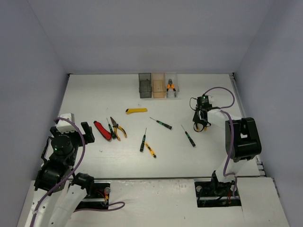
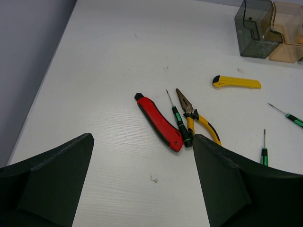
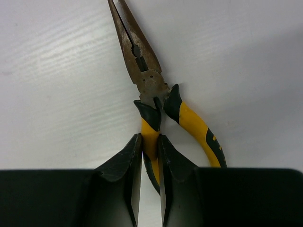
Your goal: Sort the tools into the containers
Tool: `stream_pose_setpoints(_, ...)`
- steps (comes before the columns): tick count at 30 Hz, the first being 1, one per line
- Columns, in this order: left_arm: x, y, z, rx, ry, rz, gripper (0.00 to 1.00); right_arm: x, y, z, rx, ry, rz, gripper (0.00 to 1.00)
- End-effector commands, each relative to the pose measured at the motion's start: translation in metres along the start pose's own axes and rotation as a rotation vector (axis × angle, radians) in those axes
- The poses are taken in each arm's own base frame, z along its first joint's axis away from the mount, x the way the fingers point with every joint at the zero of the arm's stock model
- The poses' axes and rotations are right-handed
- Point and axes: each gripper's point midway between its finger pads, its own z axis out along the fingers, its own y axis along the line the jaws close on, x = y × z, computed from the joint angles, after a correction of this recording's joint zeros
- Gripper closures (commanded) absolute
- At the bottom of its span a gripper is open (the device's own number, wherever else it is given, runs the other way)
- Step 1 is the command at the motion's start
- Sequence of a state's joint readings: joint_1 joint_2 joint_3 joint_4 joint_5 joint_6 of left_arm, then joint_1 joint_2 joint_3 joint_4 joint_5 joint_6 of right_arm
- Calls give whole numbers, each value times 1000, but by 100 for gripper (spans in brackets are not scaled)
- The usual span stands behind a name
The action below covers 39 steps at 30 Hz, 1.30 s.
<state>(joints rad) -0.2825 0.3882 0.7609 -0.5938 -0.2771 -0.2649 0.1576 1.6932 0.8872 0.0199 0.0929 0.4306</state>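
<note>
Fingers (image 3: 124, 163) of the right gripper (image 3: 150, 142) are pinched on one yellow handle of the held pliers (image 3: 150, 87). The other handle stands free, splayed to one side.

Location: right part of the table (image 1: 94, 94), nearer than the clear bin (image 1: 174, 78) and apart from it. Whether the tool is off the surface cannot be told.

Long axis runs in line with the fingers, with the nose pointing straight away from them.

Risk: a one-handle grip lets the tool swing about the pinch, or lets the handles splay wider. It may then slip out in transit or catch a bin rim at release.

Left gripper (image 2: 142, 139) is spread wide and empty, at near left, facing the red cutter (image 2: 158, 122).
</note>
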Motion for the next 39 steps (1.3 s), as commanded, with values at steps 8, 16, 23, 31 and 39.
stream_pose_setpoints(8, -14, -4, 5, 7, -38, 0, 18, -70, 68, -26, -93, -181, -72, 100)
stream_pose_setpoints(16, -14, -3, 6, 0, -34, 2, 18, -141, 146, -62, -316, -287, -24, 100)
stream_pose_setpoints(23, -12, -2, 7, -10, -28, 6, 18, -185, 210, -64, -481, -307, 11, 100)
stream_pose_setpoints(31, -10, -1, 8, -15, -18, 10, 18, -218, 250, -48, -571, -314, 84, 100)
stream_pose_setpoints(39, -10, -1, 9, -17, -15, 13, 18, -208, 238, -28, -500, -295, 133, 100)
